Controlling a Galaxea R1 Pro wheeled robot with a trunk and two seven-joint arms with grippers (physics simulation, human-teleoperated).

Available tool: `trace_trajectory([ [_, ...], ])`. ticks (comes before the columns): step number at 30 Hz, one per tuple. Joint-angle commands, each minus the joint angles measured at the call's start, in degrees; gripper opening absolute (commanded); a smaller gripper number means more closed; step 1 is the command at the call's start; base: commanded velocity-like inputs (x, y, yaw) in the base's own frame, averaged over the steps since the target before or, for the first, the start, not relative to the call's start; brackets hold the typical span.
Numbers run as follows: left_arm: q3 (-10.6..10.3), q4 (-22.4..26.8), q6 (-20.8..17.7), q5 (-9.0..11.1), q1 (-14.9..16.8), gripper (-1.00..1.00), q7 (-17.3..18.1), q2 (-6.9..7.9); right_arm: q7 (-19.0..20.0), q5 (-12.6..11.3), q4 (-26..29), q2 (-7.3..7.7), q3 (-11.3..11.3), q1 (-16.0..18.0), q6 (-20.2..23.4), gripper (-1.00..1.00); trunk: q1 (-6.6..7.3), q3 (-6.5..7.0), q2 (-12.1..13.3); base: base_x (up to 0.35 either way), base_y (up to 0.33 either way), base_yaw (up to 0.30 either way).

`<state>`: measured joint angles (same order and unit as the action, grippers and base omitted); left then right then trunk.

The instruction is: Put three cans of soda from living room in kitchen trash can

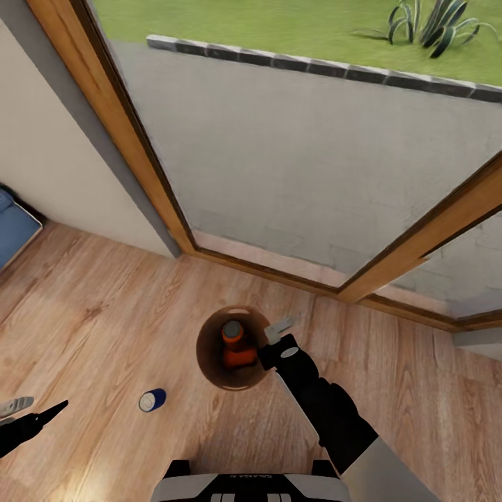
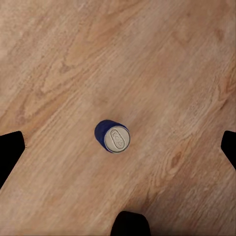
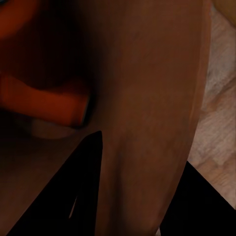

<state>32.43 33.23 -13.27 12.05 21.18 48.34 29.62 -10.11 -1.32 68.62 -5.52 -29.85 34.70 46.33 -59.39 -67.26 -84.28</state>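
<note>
The tash can stands on the wood floor in front of my base, its brown inside open to the head view. Two orange cans of soda lie inside it; one orange can is close in the right wrist view. My right gripper is at the bin's rim, shut on the wall, one finger inside and one outside. The dark blue can stands upright on the floor left of the bin. My left gripper hangs open above and left of the blue can, fingertips spread wide.
A wood-framed glass door runs along the far side, with paving and grass beyond it. A pale wall and a blue sofa corner are at the left. Plank floor spreads around the bin.
</note>
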Motion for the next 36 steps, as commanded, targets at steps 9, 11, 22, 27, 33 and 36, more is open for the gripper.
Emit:
trace_trajectory([
  [9, -0.03, 0.01, 0.0, 0.0, 0.0, 1.0, -0.02, -0.06, 0.0, -0.53, 0.02, -0.01, -0.03, 0.02, -0.1, -1.0, 0.0, 0.0, 0.0, 0.0, 0.014, 0.0],
  [11, -0.1, 0.05, 0.39, 0.01, 0.0, 1.0, -0.06, -0.24, 0.0, -0.53, 0.02, -0.01, -0.03, 0.02, -0.1, -1.0, 0.0, 0.0, 0.0, 0.01, 0.002, 0.0],
  [22, -13.37, 8.45, 6.23, 0.12, 0.0, 1.0, -31.79, -16.53, -0.08, -0.46, 0.14, -0.01, -0.02, 0.02, -0.07, -1.0, 0.0, 0.0, 0.0, 0.002, 0.0, 0.0],
  [27, -20.43, 10.08, 6.55, 0.06, 0.02, 1.0, -40.39, -21.77, -0.09, -0.45, 0.61, -0.01, 0.04, 0.02, 0.06, -1.0, 0.0, 0.0, 0.0, 0.0, 0.0, 0.0],
  [33, -22.86, 10.19, 11.51, 0.0, 0.03, 1.0, -49.88, -26.76, -0.12, -0.44, 1.61, -0.01, 0.08, 0.02, 0.23, -1.0, 0.0, 0.0, 0.0, 0.0, 0.0, 0.0],
  [36, -23.11, 10.19, 12.89, 0.0, 0.07, 1.0, -51.51, -27.52, -0.11, -0.44, 1.71, -0.01, 0.12, 0.02, 0.24, -1.0, 0.0, 0.0, 0.0, 0.0, 0.0, 0.0],
])
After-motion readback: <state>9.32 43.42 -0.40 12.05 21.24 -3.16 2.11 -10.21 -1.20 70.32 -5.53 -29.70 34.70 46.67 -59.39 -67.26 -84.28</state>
